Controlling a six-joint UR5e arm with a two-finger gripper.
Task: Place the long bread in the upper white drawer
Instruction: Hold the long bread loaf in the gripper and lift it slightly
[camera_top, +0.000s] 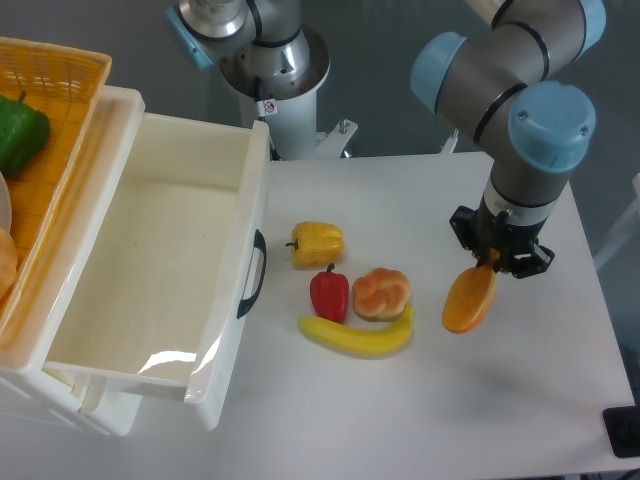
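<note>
The tool (490, 262) grips the long bread (470, 300) by its upper end, hanging above the bench (520, 400), well apart from the open upper white drawer (150, 260).

A robotics lab: UR5e arm (520, 90) mounted beside a white table (420, 400) of plastic food.

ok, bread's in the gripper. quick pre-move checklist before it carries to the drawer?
1. Grip: gripper shut on the long bread, which hangs end-on below it. Ok.
2. Lift: bread looks clear of the table. Ok, though height is hard to judge.
3. Target: upper white drawer pulled open, inside looks bare. Ok.
4. Path: bun, banana, red pepper and yellow pepper lie between. Carry high. Not ok if low.
5. Grip firmness: cannot tell.
</note>
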